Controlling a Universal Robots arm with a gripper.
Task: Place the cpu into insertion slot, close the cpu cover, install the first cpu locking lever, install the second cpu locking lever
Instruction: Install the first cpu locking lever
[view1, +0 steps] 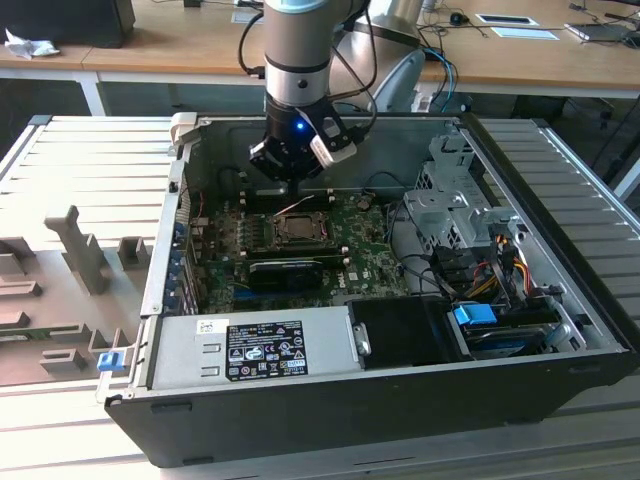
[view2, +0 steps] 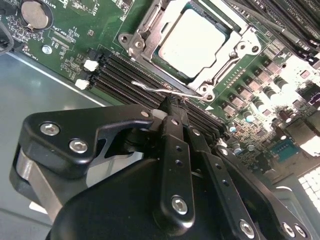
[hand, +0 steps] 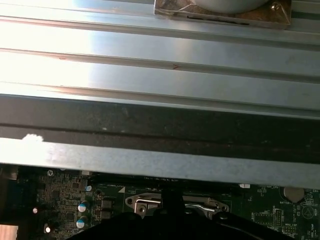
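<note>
The cpu (view2: 192, 40) lies pale and flat in the insertion slot (view2: 132, 44) on the green motherboard. The silver cpu cover (view2: 231, 59) lies down around it, framing its face. A thin wire locking lever (view2: 150, 86) runs along the near side of the socket, slightly raised. My gripper (view2: 171, 104) is shut, its black fingertips right at this lever, touching or just above it. In the exterior view the gripper (view1: 290, 172) hangs over the back edge of the socket (view1: 301, 228). In the first wrist view the silver socket (hand: 150, 204) shows just past the dark fingers.
Black memory slots (view2: 125, 75) run beside the socket. A long black card (view1: 285, 270) sits in front of it. A power supply (view1: 250, 345) and a drive cage (view1: 450, 200) fill the case's front and right. The case wall (hand: 160, 160) stands close behind.
</note>
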